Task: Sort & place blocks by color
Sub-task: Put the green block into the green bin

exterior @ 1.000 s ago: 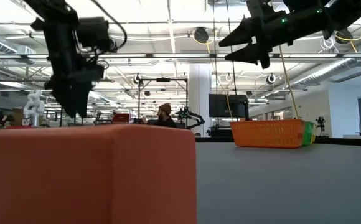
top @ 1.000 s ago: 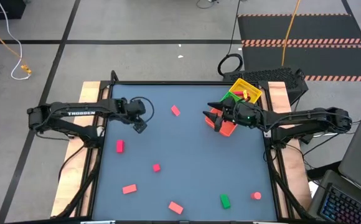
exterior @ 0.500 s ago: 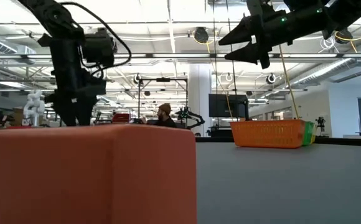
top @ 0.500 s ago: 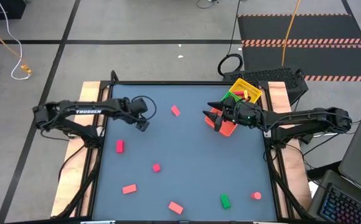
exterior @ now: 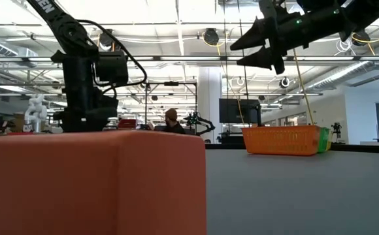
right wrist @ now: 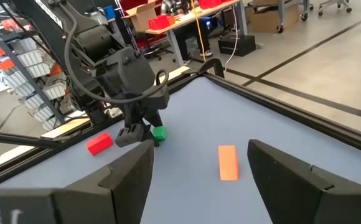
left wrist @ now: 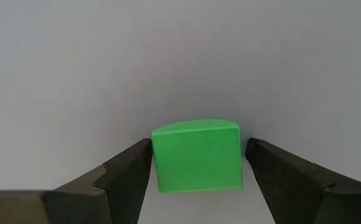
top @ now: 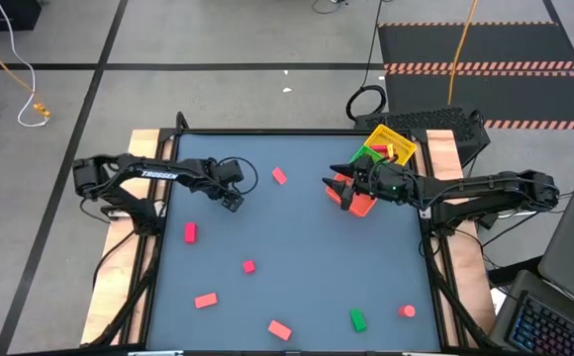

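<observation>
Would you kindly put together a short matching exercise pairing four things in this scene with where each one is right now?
Things:
1. green block
2. left gripper
3. right gripper
4. tray

Places:
A. at the table's far right corner
B. raised above the table, beside the tray, jaws open
C. on the table between the left jaws
D. lowered to the table around a block, jaws open

Pairs: 1-C, 2-D, 3-B, 4-A
</observation>
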`<act>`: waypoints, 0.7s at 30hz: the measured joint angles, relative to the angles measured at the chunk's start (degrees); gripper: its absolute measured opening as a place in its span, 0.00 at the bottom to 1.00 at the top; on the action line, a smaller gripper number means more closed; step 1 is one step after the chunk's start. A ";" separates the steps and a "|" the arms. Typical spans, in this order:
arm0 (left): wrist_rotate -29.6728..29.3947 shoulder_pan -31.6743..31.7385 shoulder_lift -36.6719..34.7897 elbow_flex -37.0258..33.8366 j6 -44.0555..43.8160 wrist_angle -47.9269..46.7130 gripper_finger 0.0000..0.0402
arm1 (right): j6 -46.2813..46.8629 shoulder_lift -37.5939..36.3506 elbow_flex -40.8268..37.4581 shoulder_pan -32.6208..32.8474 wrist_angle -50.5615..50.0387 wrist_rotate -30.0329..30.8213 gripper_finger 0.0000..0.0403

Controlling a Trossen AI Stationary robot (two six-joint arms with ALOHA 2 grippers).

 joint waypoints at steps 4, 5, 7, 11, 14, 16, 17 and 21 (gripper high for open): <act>-0.06 0.00 -0.35 -0.07 0.29 0.23 0.67 | 0.02 0.00 0.00 0.00 -0.24 0.00 0.63; -0.09 0.03 -0.35 -0.07 0.42 0.52 0.67 | 0.02 0.00 0.00 0.00 -0.24 0.00 0.63; -0.21 0.04 -0.35 -0.07 0.47 0.96 0.67 | 0.02 0.00 0.00 0.00 -0.24 0.01 0.63; -0.20 0.17 -0.28 0.43 1.59 1.09 0.60 | -0.01 0.67 0.09 0.00 0.19 0.02 0.63; 0.76 0.48 -0.26 2.85 2.88 -1.36 0.48 | -0.01 1.73 0.07 0.00 0.55 0.02 0.63; 1.25 0.35 -0.26 4.23 3.04 -3.98 0.40 | -0.05 2.51 0.09 0.00 1.04 0.02 0.63; 1.36 0.19 -0.26 4.86 3.07 -5.07 0.33 | -0.09 2.76 0.09 0.00 1.10 0.01 0.63; 1.33 -0.32 -0.26 6.50 4.12 -6.59 0.13 | -0.25 2.78 0.09 0.00 1.57 0.02 0.63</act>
